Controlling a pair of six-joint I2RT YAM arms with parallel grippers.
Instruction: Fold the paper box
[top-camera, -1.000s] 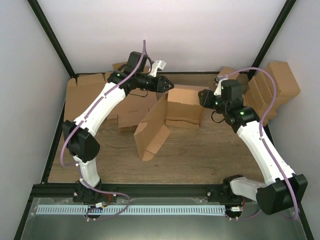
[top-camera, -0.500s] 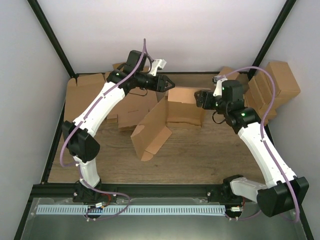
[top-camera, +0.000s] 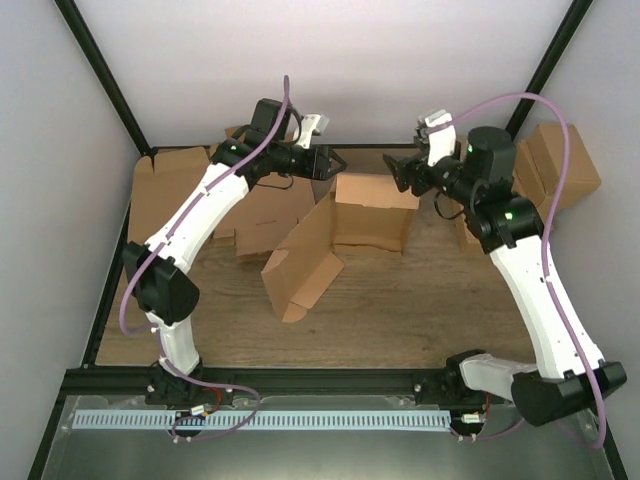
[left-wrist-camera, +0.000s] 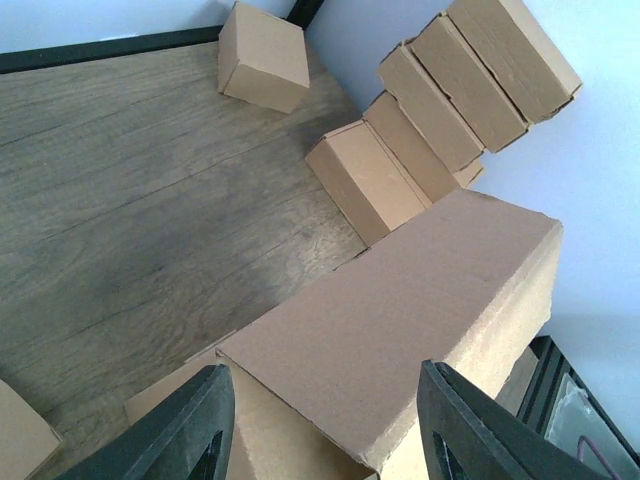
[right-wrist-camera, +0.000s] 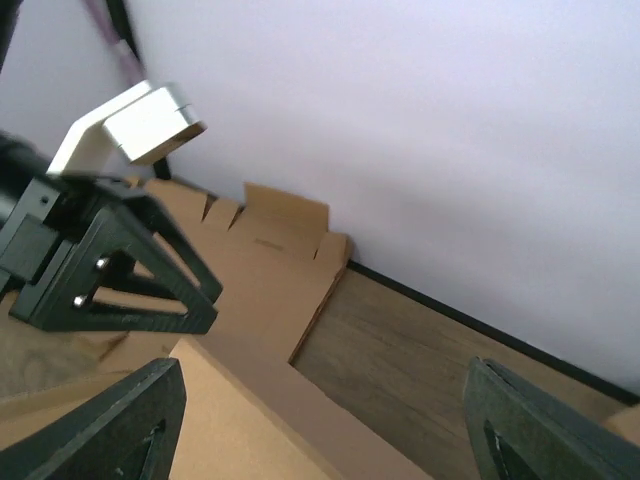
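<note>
Now the left gripper (top-camera: 338, 164) hovers with its black fingers (left-wrist-camera: 190, 430) spread at the upper-left corner of the plain brown cardboard paper box (top-camera: 370, 215), gripping nothing. Opposite, the right gripper (top-camera: 393, 172) hangs with its jaws wide apart too, empty, just above the box's far right corner. The box stands half-formed mid-table on the wooden tabletop (top-camera: 420, 300), one long flap splayed near-left. Flat cardboard blanks (top-camera: 170, 190) lie left; small made-up brown boxes (top-camera: 560, 160) cluster right.
</note>
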